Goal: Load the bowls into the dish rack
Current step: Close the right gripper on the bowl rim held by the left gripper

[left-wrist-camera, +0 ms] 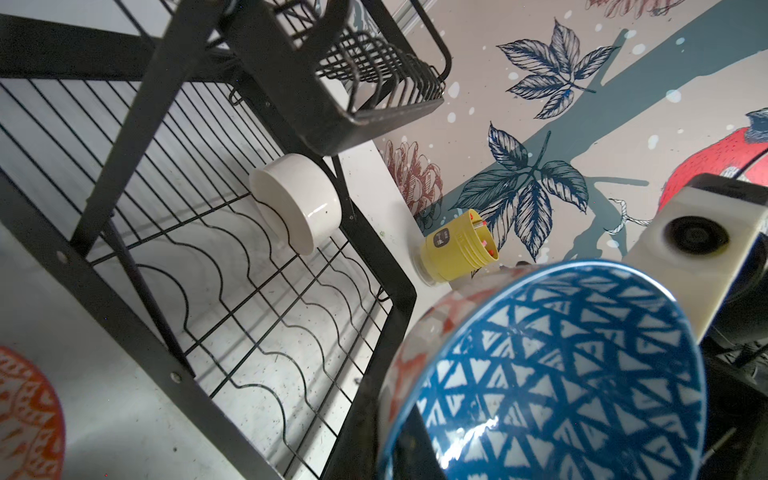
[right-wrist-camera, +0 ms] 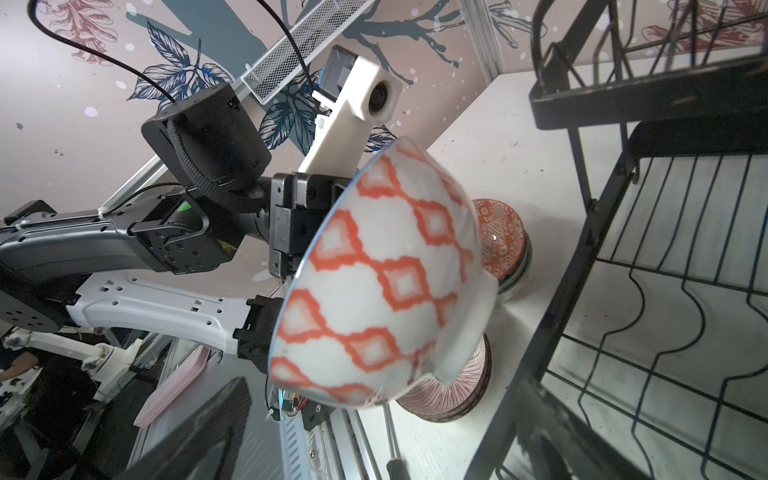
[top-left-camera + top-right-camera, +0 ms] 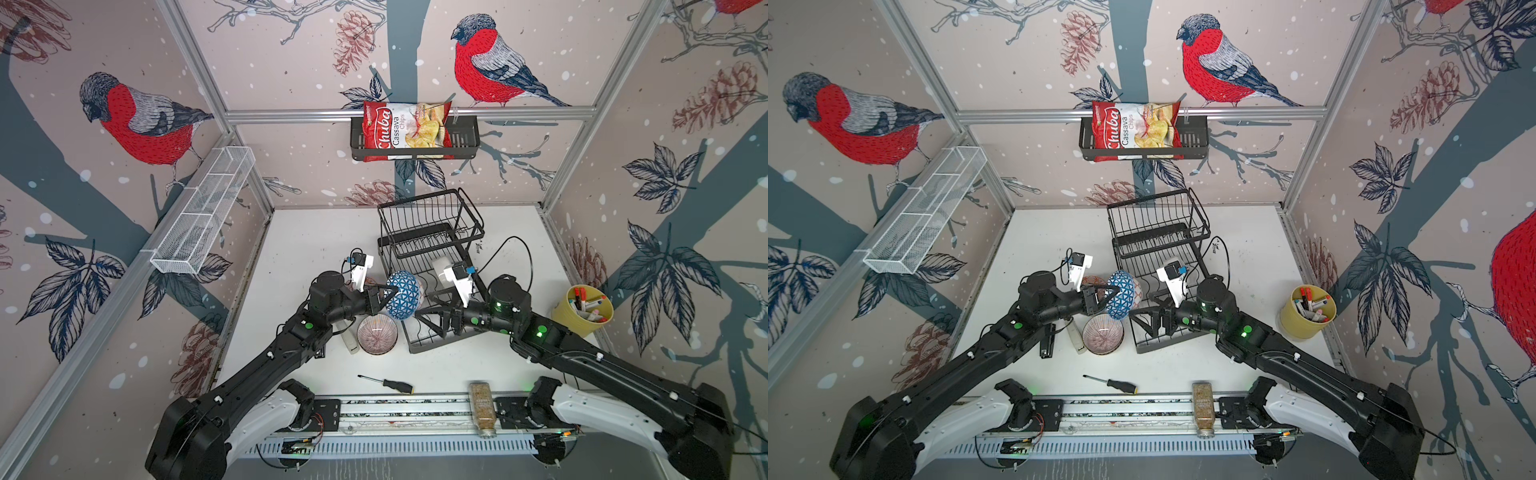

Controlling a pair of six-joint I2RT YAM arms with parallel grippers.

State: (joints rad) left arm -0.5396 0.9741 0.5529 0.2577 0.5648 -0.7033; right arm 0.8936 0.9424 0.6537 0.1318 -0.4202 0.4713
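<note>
Both top views show left gripper [image 3: 383, 298] clamping one blue bowl [image 3: 402, 296], right gripper [image 3: 430, 315] gaping empty.

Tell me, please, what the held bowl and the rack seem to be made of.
Held bowl: likely glazed ceramic; glossy glare streaks on its painted blue lattice.
Rack: probably coated metal; thin rigid black wires and flat bars with a dull sheen.
</note>
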